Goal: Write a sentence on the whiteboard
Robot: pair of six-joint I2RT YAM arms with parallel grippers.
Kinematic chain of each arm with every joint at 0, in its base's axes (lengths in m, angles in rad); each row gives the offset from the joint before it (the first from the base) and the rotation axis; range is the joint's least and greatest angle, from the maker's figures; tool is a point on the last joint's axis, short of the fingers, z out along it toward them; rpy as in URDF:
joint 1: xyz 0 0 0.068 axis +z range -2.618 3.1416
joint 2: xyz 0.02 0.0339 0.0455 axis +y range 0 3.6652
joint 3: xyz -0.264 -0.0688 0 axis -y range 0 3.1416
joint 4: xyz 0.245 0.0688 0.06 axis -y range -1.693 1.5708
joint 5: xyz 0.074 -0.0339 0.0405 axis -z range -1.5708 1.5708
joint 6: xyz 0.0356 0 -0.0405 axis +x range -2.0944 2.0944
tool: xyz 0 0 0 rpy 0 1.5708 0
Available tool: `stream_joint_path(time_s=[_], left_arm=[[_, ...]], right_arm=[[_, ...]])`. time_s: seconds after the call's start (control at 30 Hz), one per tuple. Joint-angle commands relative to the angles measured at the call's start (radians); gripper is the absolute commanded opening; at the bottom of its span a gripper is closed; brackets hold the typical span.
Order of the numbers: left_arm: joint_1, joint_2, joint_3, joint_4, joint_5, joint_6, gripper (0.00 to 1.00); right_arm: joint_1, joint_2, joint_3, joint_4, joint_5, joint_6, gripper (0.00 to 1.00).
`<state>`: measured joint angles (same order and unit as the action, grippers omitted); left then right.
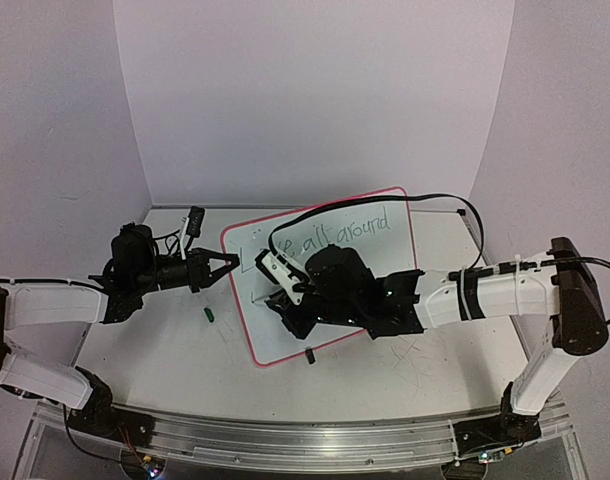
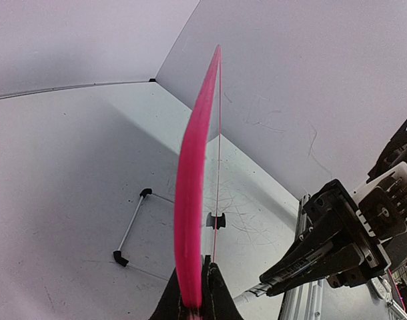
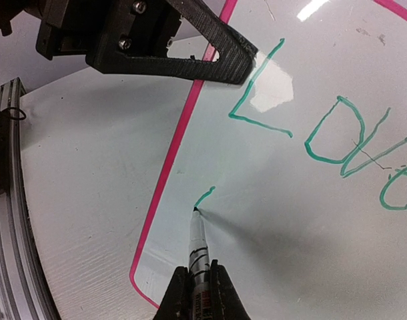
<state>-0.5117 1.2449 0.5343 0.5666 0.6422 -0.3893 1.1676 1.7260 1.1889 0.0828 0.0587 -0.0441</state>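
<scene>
Nearest the arms, the white desk (image 1: 135,340) has a small green thing (image 1: 210,313) lying on it. It may be a pen cap, but it is too small to be sure.

A bit farther in is the near edge of the whiteboard (image 1: 390,275), with a little black clip (image 1: 310,355) on it. The board is held up over the middle of the desk, turned a little to one side.

The right hand (image 3: 197,283) is over the near part of the board. It is closed tight on a thin pen (image 3: 198,243). The tip of the pen touches the board, at the end of a tiny green mark that starts a new line.

The left hand (image 2: 193,293) is at the left side of the board. It is pinched shut on the pink rim.

Farther back on the board is the sentence (image 1: 335,235). So far it says "Love all around" in green, so I think there are more words to come.

The board looks thin, stiff and light. Its top is shiny and smooth, and I think it could tilt in the left hand when the pen pushes on it. The rim is the best place to hold it, since fingers there do not smudge the wet ink. The pen is skinny and could tip over, so a grip low down near the tip seems best. A soft push should be enough.

Behind it all is a plain wall (image 1: 315,90).
</scene>
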Motion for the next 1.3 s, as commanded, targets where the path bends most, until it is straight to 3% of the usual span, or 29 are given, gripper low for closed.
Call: stream_joint_path(time_s=[0.0, 0.87, 1.27], left_arm=[[-0.001, 0.018, -0.013, -0.087, -0.058, 0.089, 0.00], [-0.001, 0.015, -0.013, -0.091, -0.059, 0.091, 0.00], [-0.001, 0.018, -0.009, -0.091, -0.059, 0.093, 0.00]], right_arm=[[-0.003, -0.004, 0.000, -0.014, 0.071, 0.012, 0.00], [-0.032, -0.042, 0.021, 0.030, 0.152, 0.031, 0.00], [-0.035, -0.035, 0.037, 0.040, 0.122, 0.020, 0.00]])
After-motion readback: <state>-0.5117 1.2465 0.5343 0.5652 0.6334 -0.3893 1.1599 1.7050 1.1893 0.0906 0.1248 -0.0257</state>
